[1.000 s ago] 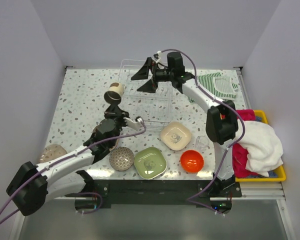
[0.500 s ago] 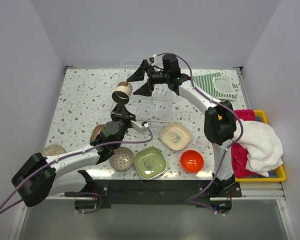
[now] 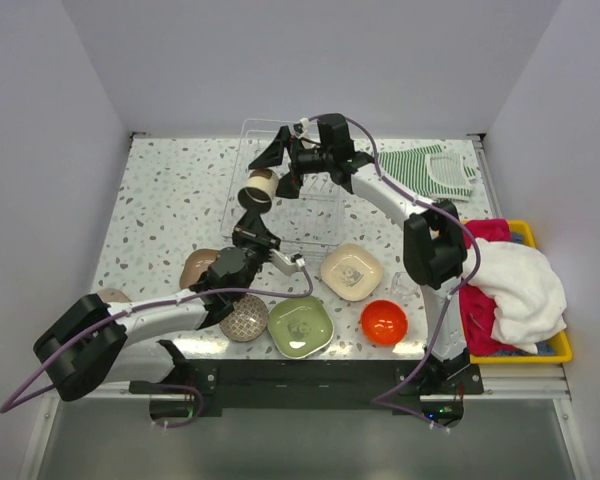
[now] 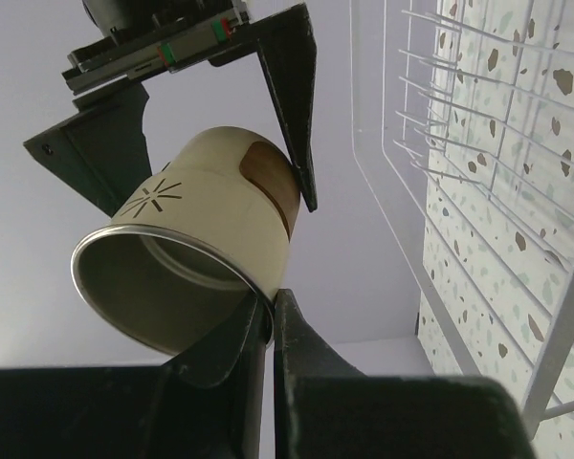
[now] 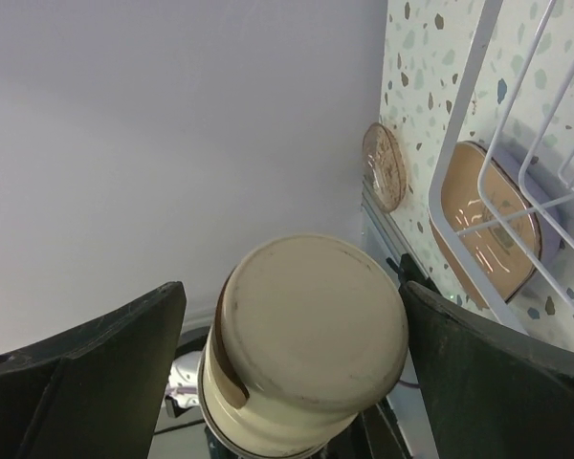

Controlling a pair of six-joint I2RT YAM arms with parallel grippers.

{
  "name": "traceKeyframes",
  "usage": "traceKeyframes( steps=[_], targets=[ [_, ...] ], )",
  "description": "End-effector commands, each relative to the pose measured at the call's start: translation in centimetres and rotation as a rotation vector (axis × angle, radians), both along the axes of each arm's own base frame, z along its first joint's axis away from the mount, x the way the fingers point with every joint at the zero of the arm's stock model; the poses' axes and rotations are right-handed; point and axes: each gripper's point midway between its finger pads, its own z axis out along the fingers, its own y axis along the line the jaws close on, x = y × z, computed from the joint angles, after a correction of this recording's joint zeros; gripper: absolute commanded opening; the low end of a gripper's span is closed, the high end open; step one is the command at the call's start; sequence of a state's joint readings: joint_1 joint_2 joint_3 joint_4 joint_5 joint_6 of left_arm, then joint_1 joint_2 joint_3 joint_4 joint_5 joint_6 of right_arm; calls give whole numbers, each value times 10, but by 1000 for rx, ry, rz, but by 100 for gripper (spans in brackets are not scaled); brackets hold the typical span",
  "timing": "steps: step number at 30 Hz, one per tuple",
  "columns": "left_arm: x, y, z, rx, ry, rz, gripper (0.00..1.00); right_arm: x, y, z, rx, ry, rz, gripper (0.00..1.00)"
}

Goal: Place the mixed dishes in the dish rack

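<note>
Above speckled table [image 3: 160, 200], left gripper [image 3: 251, 208] has carried cup [image 3: 259, 187] into right gripper [image 3: 278, 168]

Bright, even overhead light, with faint shadows. A white glint sits on the red bowl [image 3: 384, 322]. In the wrist views the near fingers [image 4: 316, 382] are black, soft-edged silhouettes. The cup [image 4: 206, 258] between them and the rack [image 4: 562, 339] beyond are sharp.

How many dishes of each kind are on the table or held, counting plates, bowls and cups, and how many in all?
Rounded-square plates: 3 (brown plate, cream plate, green plate)
Round plates: 1 (pale round plate)
Bowls: 2 (orange-red bowl, grey patterned bowl)
Cups: 2 (cream cup, clear glass cup)
Total: 8
</note>
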State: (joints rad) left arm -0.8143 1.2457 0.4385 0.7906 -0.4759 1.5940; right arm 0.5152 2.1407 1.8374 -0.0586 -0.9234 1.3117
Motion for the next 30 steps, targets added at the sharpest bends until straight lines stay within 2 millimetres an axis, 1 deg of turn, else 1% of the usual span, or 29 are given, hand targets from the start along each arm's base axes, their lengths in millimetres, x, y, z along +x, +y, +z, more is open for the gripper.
traceKeyframes(
  steps=[1, 4, 5, 9, 10, 11, 12, 13, 16, 18, 19, 20, 22, 23, 24, 25, 26, 27, 28, 29, 30],
  targets=[
    [-6, -11, 16, -22, -65, -47, 0, 2, 2, 9, 17, -1, -12, 93],
    [-7, -12, 11, -12, -52, -46, 0, 2, 1, 13, 25, -39, -7, 82],
    [-7, -11, 10, -9, -51, -43, 0, 2, 1, 17, 31, -55, -1, 75],
    [-7, -10, 7, -5, -43, -43, 0, -1, 1, 22, 34, -81, 11, 66],
    [-8, -10, 2, 4, -28, -44, 0, -1, 0, 22, 33, -89, 11, 64],
    [-8, -10, 1, 9, -25, -42, 3, -1, 0, 23, 32, -97, 11, 62],
    [-8, -9, -1, 12, -22, -42, 11, -1, 0, 23, 31, -109, 13, 57],
    [-8, -10, -2, 18, -18, -42, 18, -1, 0, 25, 34, -125, 17, 54],
    [-5, -11, -4, 14, -11, -32, 21, -1, 0, 29, 44, -160, 26, 48],
    [-4, -13, -4, 16, -9, -35, 36, 0, 0, 29, 46, -179, 27, 46],
    [-4, -14, -3, 12, -14, -36, 51, 3, -1, 29, 48, -192, 23, 42],
    [-5, -15, -3, 11, -16, -39, 57, 6, -1, 31, 51, -207, 22, 41],
    [-6, -16, 2, -14, -18, -28, 63, 15, -6, 31, 51, -253, 18, 36],
    [-8, -18, 2, -25, -10, -31, 69, 21, -8, 38, 58, -290, 12, 35],
    [-8, -18, 6, -39, -4, -31, 72, 27, -8, 33, 50, -322, 15, 34],
    [-11, -18, 5, -58, 22, -40, 75, 35, -14, 30, 35, -329, 2, 33],
    [-14, -21, 5, -67, 40, -55, 76, 42, -15, 36, 32, -363, -6, 33],
    [-16, -24, 7, -79, 56, -71, 76, 50, -17, 27, 11, -394, -8, 32],
    [-21, -26, 5, -89, 95, -98, 78, 59, -24, 24, -6, -399, -23, 32],
    [-26, -28, 5, -99, 110, -117, 79, 70, -28, 32, -21, -483, -42, 32],
    [-30, -29, 6, -105, 124, -129, 79, 81, -29, 20, -47, -502, -50, 32]
  ],
)
